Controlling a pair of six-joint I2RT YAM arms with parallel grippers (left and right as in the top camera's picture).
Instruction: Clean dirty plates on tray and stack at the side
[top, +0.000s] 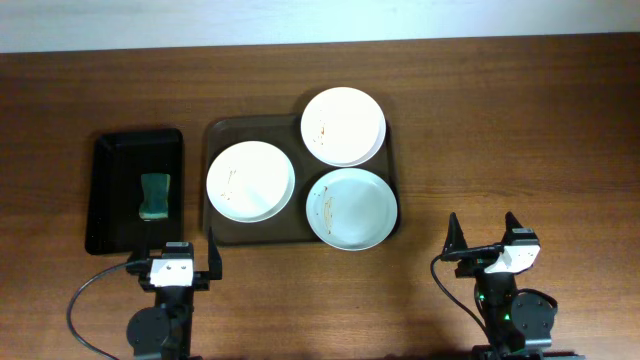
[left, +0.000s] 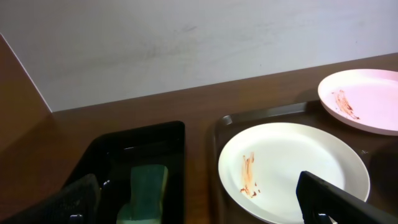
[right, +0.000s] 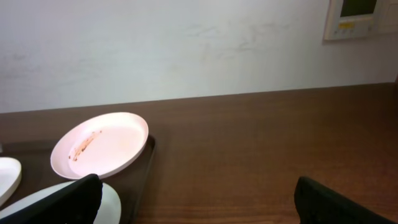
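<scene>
You are at the opening of the job, by my reading: nothing is wiped and nothing is stacked. The brown tray (top: 214, 140) sits mid-table (top: 520, 110) and carries the left plate (top: 250, 181), the far plate (top: 343, 126) and the bluish plate (top: 351, 208). Each of the 3 shows a brown streak. The far plate reaches out over the tray's back rim, and the bluish plate comes to about the right rim.

The left gripper (top: 172, 252) hangs near the front edge, just in front of the gap between the 2 trays. Its jaws are spread wide and hold nothing. The right gripper (top: 482, 232) hangs well to the right of the brown tray, also spread wide and holding nothing.

The next move, as I judge it, is to fetch the sponge (top: 155, 195), which lies in the black tray (top: 110, 150) just left of the brown tray. Your left arm is the nearer one, so reach forward, come down over the sponge and close on it. Your right arm will then likely need to steady or lift a plate, and the bluish plate is its closest. The stack looks best placed on the table to the right of the tray.

Count: 3 plates, 2 trays, 1 sponge, 2 grippers.
</scene>
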